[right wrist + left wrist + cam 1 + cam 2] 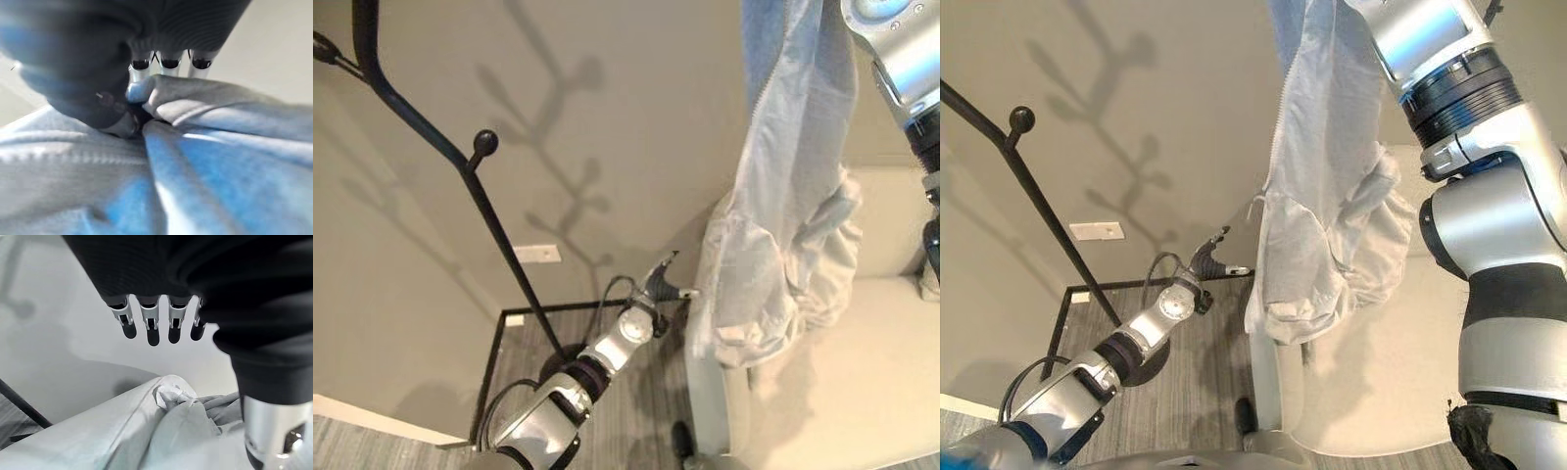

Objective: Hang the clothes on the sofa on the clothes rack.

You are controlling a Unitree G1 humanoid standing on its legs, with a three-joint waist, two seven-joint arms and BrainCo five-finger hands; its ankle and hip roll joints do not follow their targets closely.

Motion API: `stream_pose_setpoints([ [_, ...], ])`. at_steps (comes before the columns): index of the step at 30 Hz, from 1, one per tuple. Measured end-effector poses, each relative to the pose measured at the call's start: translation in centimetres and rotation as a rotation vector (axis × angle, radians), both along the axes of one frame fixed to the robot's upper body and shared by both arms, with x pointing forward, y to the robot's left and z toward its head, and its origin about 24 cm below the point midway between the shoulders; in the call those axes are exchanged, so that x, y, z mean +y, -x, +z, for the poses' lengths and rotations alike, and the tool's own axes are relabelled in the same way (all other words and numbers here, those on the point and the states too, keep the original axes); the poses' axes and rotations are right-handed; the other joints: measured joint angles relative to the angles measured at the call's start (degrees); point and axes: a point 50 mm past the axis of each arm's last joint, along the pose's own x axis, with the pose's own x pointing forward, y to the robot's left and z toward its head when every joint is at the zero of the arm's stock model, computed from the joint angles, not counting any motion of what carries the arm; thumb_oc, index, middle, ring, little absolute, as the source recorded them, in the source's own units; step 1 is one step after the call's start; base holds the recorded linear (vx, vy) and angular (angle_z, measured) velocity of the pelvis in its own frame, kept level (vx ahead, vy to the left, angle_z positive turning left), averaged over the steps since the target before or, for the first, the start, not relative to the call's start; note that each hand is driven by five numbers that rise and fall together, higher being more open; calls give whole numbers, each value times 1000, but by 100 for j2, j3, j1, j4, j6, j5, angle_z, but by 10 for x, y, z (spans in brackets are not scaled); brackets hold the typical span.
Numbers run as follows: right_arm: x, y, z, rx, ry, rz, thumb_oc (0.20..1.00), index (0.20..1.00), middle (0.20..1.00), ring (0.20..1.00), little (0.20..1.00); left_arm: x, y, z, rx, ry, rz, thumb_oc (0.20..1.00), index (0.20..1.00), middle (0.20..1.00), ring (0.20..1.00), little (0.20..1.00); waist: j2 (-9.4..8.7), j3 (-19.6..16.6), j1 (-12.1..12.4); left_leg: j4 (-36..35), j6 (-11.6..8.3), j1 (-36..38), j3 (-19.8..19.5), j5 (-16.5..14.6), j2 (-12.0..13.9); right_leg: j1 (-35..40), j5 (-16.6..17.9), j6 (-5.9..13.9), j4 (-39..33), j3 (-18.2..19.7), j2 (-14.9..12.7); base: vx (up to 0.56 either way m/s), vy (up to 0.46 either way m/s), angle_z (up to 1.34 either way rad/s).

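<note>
Right hand [146, 73] pinching pale jacket [783, 196] at frame top; left hand [156, 323] relaxed, empty — jacket could slip, missing rack [480, 186] hook upper left.

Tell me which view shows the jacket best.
Right eye view: the white jacket hangs nearly full length over the sofa. Left eye view cuts its top. Right wrist view shows the right hand pinching folds; left wrist view, a crumpled bit.

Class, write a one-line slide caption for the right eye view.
Right arm lifts a pale jacket above the sofa; open left hand reaches toward it, coat rack beside.
</note>
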Motion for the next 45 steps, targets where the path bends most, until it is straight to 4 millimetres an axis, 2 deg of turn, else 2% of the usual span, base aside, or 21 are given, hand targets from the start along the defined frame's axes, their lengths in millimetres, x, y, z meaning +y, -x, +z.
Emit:
stream_pose_setpoints([
  [4, -2, -2, 12, 21, -20, -34, 200, 200, 200, 200, 200, -10, -6, 9, -29, -29, -37, 1000, 1000, 1000, 1000, 1000, -4, -14, 2, 54, -4, -76, -38, -3, -7, -29, 0, -1, -8, -38, -30, 8, -18, 6],
  [7, -1, -4, 11, 39, -19, -41, 200, 200, 200, 200, 200, -16, -7, 9, -19, -15, -41, 1000, 1000, 1000, 1000, 1000, 2, -87, -11, 60, -2, -99, -37, -13, -2, -43, -1, -1, -20, -42, -31, 0, 0, 0],
  [15, 11, -10, 8, 89, -43, -22, 200, 200, 200, 200, 200, -43, 1, 7, 150, 279, -39, 1000, 1000, 1000, 1000, 1000, 14, -163, -144, 90, -2, -184, -71, -21, -9, -99, 21, 27, -19, -69, -45, 0, 0, 0],
  [17, 9, -13, 6, 105, -50, -42, 200, 200, 200, 200, 200, -57, 6, 17, 200, 434, -85, 1000, 1000, 1000, 1000, 1000, 13, -163, -146, 93, -1, -194, -86, -20, -12, -100, 15, 20, -21, -102, -54, 14, -5, 6],
  [18, 4, -14, 6, 111, -56, -58, 200, 200, 200, 200, 200, -64, 7, 31, 174, 500, -137, 1000, 1000, 1000, 1000, 1000, 15, -164, -154, 95, 0, -210, -128, -20, -9, -99, 12, 15, -25, -121, -57, 13, 4, 12],
  [19, 1, -14, 6, 113, -62, -70, 200, 200, 200, 200, 200, -67, 8, 42, 147, 547, -172, 1000, 1000, 1000, 1000, 1000, 22, -169, -151, 96, -1, -217, -150, -20, -3, -96, 12, 16, -25, -139, -55, 11, 4, 11],
  [20, 0, -15, 6, 113, -63, -71, 200, 200, 200, 200, 200, -67, 8, 43, 141, 557, -173, 1000, 1000, 1000, 1000, 1000, 36, -177, -146, 96, 0, -217, -155, -20, 0, -95, 12, 16, -25, -144, -54, 21, 10, 6],
  [26, 4, -15, 5, 116, -59, -62, 200, 200, 200, 200, 200, -68, 4, 22, 193, 448, -124, 1000, 1000, 1000, 1000, 1000, 67, -196, -256, 104, 1, -237, -172, -17, -12, -104, -5, -1, -19, -158, -73, 6, 0, 2],
  [33, 41, -7, 4, 100, 4, 70, 200, 200, 200, 200, 200, -87, -7, 28, 151, 293, -132, 1000, 1000, 1000, 1000, 1000, 72, -207, -626, 84, 6, -240, -22, -17, -28, -183, 18, 24, -10, -23, -30, 10, 4, -11],
  [35, 65, -2, -3, 99, 37, 158, 200, 200, 200, 200, 200, -83, -12, 25, 149, 235, -94, 1000, 1000, 1000, 1000, 1000, 84, -214, -692, 65, 23, -158, 143, -40, -4, -189, 43, 37, 2, 129, 28, 15, 9, -42],
  [39, 76, -1, -8, 106, 49, 197, 200, 200, 200, 200, 200, -89, -11, 26, 150, 218, -103, 1000, 1000, 1000, 1000, 1000, 90, -220, -832, 62, 28, -132, 179, -51, -22, -190, 42, 36, 13, 205, 32, 8, 0, -10],
  [41, 81, 0, -10, 110, 54, 212, 200, 200, 200, 200, 200, -92, -10, 25, 159, 217, -104, 200, 200, 200, 200, 200, 100, -231, -907, 57, 29, -124, 212, -51, -33, -197, 36, 28, 13, 232, 33, 5, -9, -6],
  [45, 87, 1, -14, 120, 51, 252, 200, 200, 200, 200, 200, -89, -11, 18, 192, 172, -72, 200, 200, 200, 200, 200, 115, -249, -1002, 24, 46, -61, 376, -61, -45, -217, 44, 40, 16, 363, 63, -1, -2, -19],
])
